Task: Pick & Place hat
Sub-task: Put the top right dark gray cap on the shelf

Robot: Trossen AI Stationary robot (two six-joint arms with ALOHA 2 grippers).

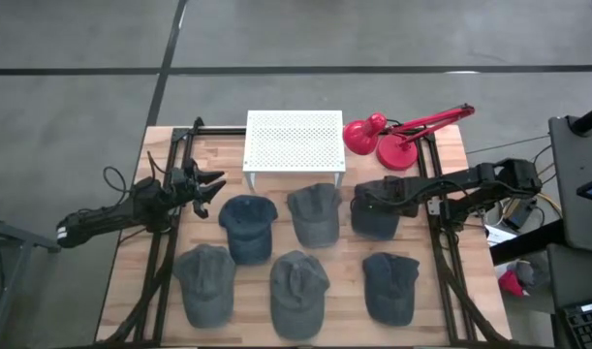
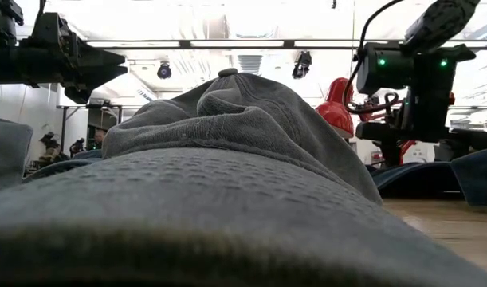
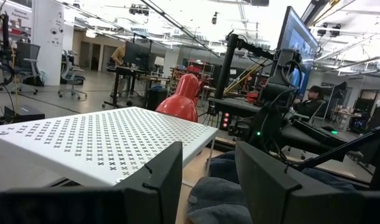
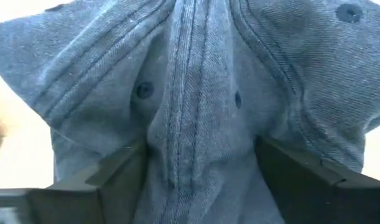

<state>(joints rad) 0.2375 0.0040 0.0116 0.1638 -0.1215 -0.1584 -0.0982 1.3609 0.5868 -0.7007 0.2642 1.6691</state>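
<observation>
Several grey-blue hats lie in two rows on the wooden table (image 1: 441,145), crowns up. My right gripper (image 4: 202,180) points down, open, over the far-right hat (image 1: 378,223). Its two fingers (image 4: 109,177) stand on either side of a raised, seamed fold of that hat's crown (image 4: 190,93). My left gripper (image 3: 208,180) waits open above the table's left side (image 1: 216,184), pointing level toward the white stand (image 1: 296,141). The low view is mostly filled by a near hat (image 2: 227,159). My right gripper comes at the far-right hat from above, pointing down. Its open fingers (image 4: 301,171) flank the seamed fold at the crown's middle (image 4: 196,143). I cannot tell whether they touch the cloth. The hat lies on the table.
A white perforated stand (image 3: 96,140) sits at the far middle. A red desk lamp (image 1: 397,141) stands at the far right, close behind the right arm. Black frame rails (image 1: 441,252) run along both table sides. Hats (image 1: 313,215) lie close beside the one under my right gripper.
</observation>
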